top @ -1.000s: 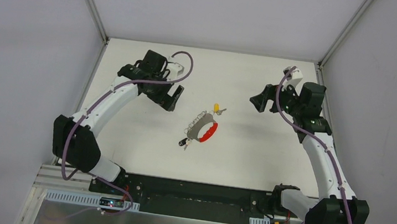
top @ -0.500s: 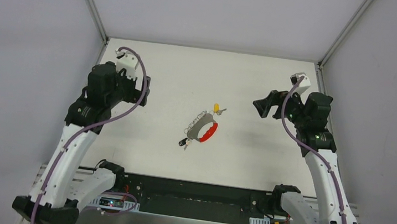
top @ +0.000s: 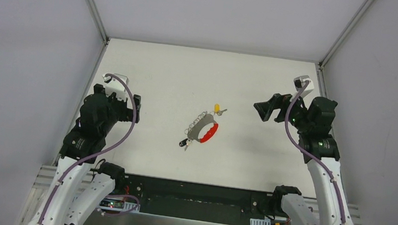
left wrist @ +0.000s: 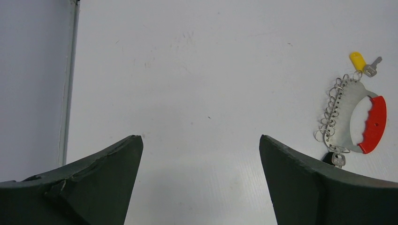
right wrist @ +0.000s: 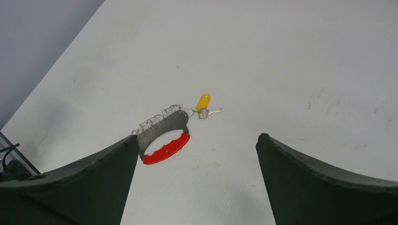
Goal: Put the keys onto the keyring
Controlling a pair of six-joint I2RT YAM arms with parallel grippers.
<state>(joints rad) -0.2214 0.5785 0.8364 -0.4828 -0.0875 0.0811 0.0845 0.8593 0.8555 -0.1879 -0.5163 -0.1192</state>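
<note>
**Desk:** Where does the work lie from your jaws?

**Arms:** Mid-table. The keys (top: pixel 200 125) lie flat on the white table (top: pixel 156 74), between my left gripper (top: pixel 133 109) and my right gripper (top: pixel 261 109), well apart from both. Both pairs of jaws stand wide apart, holding nothing.

**Desk:** Long axis?

**Arms:** It runs on a slant. The yellow-headed key (top: pixel 217 107) is at the far end, toward my right arm. The black-headed key is at the near end, toward my left. The red-and-grey keyring (top: pixel 209 132) curves along the right-hand side of the row.

**Desk:** Which arm is nearer?

**Arms:** I judge the right nearer the yellow end and the left nearer the black-headed key. From above I cannot tell whether that key touches the keyring or lies just beside it.

**Desk:** Any brand or lettering?

**Arms:** None that can be read in any view.
</note>
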